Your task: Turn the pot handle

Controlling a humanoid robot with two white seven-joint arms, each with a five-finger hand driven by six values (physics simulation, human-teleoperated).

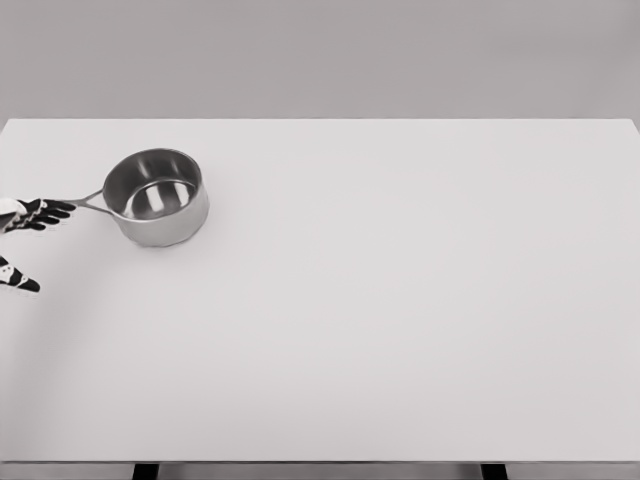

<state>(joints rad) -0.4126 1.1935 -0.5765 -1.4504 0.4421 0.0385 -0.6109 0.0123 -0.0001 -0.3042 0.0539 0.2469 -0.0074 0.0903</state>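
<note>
A steel saucepan (157, 198) stands upright on the white table (400, 300), at the far left. Its thin handle (88, 201) points left and slightly toward me. My left hand (52, 247) comes in at the left edge, open. Its dark fingers (45, 212) stretch out level with the handle's end and reach its tip, while the thumb (22, 279) hangs well apart below them. Nothing is held. Only the fingers and thumb show, since the rest of the hand is cut off by the picture's edge. The right arm is out of view.
The table's far edge (320, 120) runs just behind the pot, against a plain grey wall. Its left edge lies close to my hand.
</note>
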